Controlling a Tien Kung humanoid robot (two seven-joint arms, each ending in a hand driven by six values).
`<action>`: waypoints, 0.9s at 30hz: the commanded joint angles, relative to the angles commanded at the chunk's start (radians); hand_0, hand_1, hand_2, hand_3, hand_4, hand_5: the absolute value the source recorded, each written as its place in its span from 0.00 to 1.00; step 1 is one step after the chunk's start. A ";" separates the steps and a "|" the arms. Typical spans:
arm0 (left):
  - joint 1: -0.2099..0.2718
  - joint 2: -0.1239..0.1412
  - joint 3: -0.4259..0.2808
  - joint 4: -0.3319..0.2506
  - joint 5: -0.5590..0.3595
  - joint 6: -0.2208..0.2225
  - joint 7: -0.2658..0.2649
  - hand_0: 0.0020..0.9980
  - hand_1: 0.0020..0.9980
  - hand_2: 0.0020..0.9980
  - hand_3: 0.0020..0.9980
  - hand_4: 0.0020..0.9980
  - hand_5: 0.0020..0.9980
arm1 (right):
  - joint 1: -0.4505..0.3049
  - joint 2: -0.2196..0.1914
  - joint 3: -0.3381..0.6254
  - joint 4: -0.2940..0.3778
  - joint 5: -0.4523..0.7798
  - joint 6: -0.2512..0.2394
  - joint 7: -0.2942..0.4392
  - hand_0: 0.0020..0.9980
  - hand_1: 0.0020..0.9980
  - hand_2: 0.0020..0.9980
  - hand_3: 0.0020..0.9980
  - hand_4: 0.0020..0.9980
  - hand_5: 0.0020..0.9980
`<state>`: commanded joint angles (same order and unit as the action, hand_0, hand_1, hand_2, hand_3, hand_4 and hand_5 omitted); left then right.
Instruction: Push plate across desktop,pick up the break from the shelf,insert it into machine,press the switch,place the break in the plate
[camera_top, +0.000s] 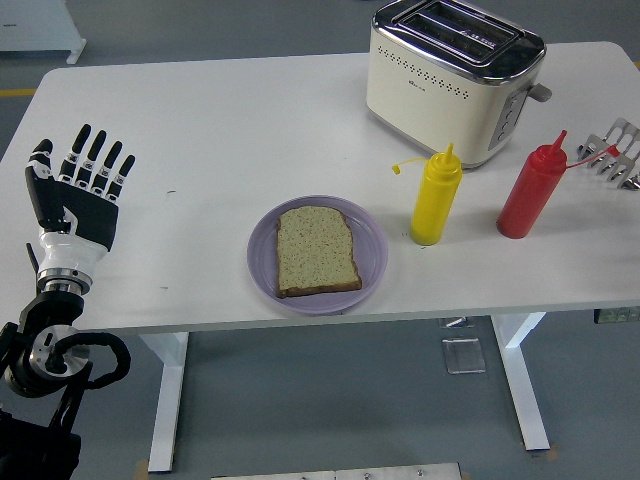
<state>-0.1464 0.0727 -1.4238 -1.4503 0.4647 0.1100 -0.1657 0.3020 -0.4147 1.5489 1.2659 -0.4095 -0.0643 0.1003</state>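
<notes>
A slice of brown bread (315, 250) lies flat on the purple plate (373, 262) near the table's front edge. The cream toaster (455, 75) stands at the back right, its two slots empty and its lever (540, 93) on the right side. A metal rack (615, 150) sits at the right edge. My left hand (78, 190) is held upright over the table's left end, fingers spread and holding nothing, far from the plate. My right hand is out of view.
A yellow squeeze bottle (436, 197) and a red squeeze bottle (533, 188) stand between the plate and the toaster. The white table (220, 130) ends just below the plate.
</notes>
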 joint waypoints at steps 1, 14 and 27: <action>0.001 0.000 0.001 0.000 0.000 0.000 0.000 0.85 0.86 0.88 0.78 0.54 1.00 | -0.015 0.006 0.008 0.005 -0.002 0.002 0.000 0.83 0.80 0.82 0.83 0.46 0.54; 0.014 0.003 0.001 -0.003 0.000 0.000 -0.001 0.85 0.86 0.88 0.78 0.54 1.00 | -0.135 0.086 0.095 0.030 0.022 0.018 -0.009 0.84 0.80 0.82 0.83 0.45 0.56; 0.016 0.004 0.002 -0.006 -0.001 -0.001 -0.001 0.85 0.86 0.88 0.78 0.54 1.00 | -0.162 0.105 0.128 0.028 0.101 0.040 -0.034 0.83 0.79 0.81 0.82 0.45 0.57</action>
<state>-0.1302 0.0766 -1.4217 -1.4559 0.4634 0.1087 -0.1669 0.1404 -0.3097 1.6774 1.2937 -0.3089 -0.0244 0.0668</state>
